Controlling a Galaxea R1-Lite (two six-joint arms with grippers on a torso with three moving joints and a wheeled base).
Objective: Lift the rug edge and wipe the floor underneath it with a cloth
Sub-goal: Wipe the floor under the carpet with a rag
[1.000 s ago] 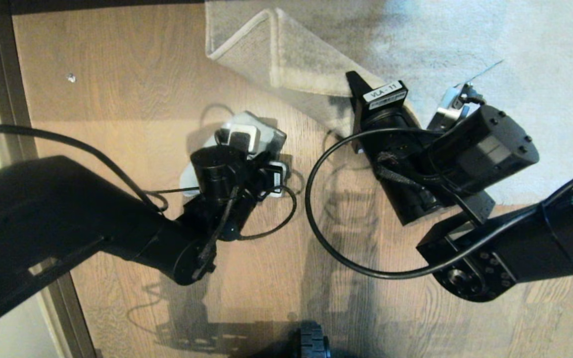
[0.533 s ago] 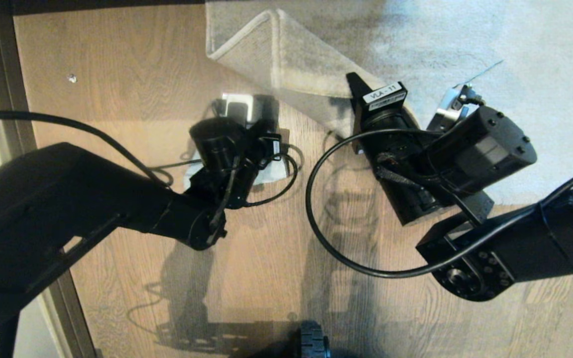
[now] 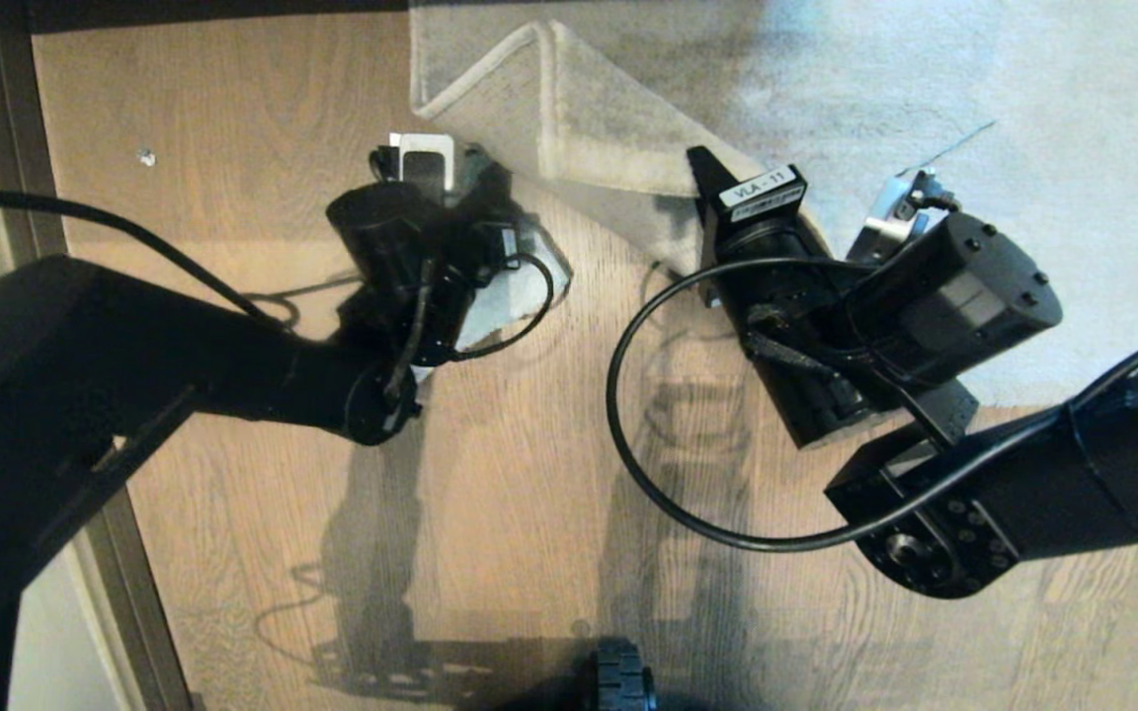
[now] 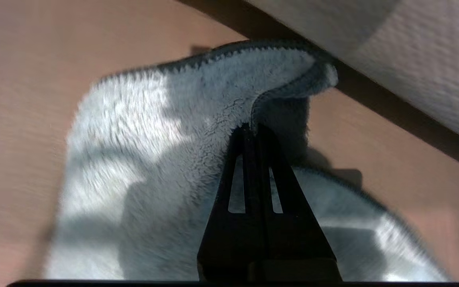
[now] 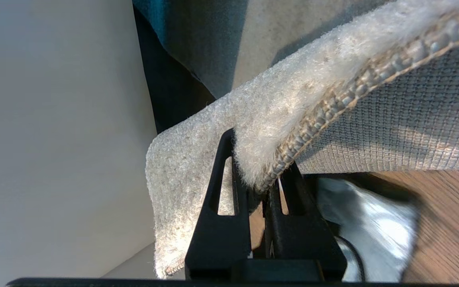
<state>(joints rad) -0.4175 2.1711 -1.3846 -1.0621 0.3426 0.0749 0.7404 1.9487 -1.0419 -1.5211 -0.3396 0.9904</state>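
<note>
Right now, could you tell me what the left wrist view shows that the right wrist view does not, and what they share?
Only the left wrist view shows the left gripper shut on a fold of the cloth, with the cloth's pale fleecy face and dark stitched hem spread on the floor. Only the right wrist view shows the right gripper shut on the rug edge, lifted so its woven backing and bound border face the camera. Both show the cloth, the wood floor and the raised rug.
</note>
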